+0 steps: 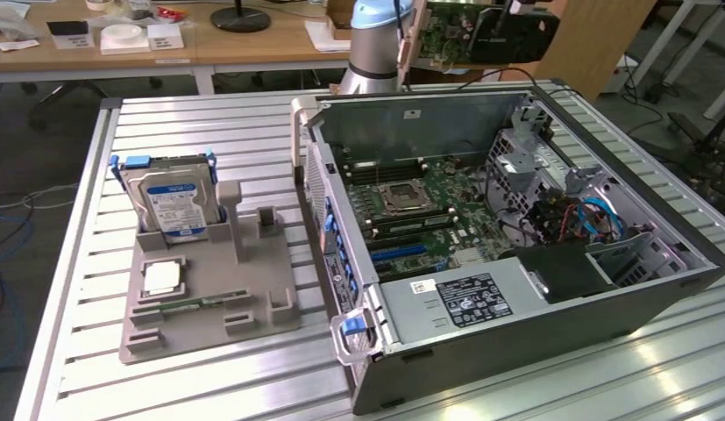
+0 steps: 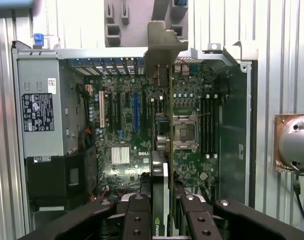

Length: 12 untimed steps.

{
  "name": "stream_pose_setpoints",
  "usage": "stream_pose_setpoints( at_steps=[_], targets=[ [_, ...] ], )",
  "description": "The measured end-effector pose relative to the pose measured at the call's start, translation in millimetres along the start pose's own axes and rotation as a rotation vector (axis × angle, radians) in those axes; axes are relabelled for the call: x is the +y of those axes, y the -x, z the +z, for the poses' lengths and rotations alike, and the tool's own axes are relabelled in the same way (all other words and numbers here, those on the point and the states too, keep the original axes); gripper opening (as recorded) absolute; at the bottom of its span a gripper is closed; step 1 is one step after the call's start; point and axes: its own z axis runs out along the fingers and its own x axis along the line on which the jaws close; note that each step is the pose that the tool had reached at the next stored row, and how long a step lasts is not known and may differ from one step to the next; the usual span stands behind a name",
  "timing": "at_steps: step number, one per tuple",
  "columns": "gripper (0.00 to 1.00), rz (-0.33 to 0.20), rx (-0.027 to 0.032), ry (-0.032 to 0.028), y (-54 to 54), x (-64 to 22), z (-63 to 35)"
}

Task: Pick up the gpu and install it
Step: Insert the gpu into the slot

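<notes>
The gpu (image 2: 169,150) is seen edge-on in the wrist view as a thin card. Its silver end bracket (image 2: 164,47) is at the far end. My gripper (image 2: 166,222) is shut on it, one black finger (image 2: 137,217) pressing on each side. The card hangs above the open computer case (image 2: 234,55), over the motherboard (image 2: 124,125) and beside the CPU socket (image 2: 184,131). In the exterior view the gripper (image 1: 491,35) holds the gpu (image 1: 438,35) high behind the case's (image 1: 526,351) far wall, clear of it.
A grey holder (image 1: 210,298) at the exterior view's left carries a silver hard drive (image 1: 169,206), a CPU (image 1: 163,277) and a green memory stick (image 1: 196,304). Inside the case are the power supply (image 1: 467,298), blue and black expansion slots (image 2: 136,110) and cables (image 1: 585,215).
</notes>
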Motion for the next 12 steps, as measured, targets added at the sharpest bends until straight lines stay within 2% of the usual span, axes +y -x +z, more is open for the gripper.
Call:
stream_pose_setpoints(
  at_steps=[12],
  targets=[
    [0.27,0.000,0.0001,0.0000,-1.2,0.0,21.8]
  ],
)
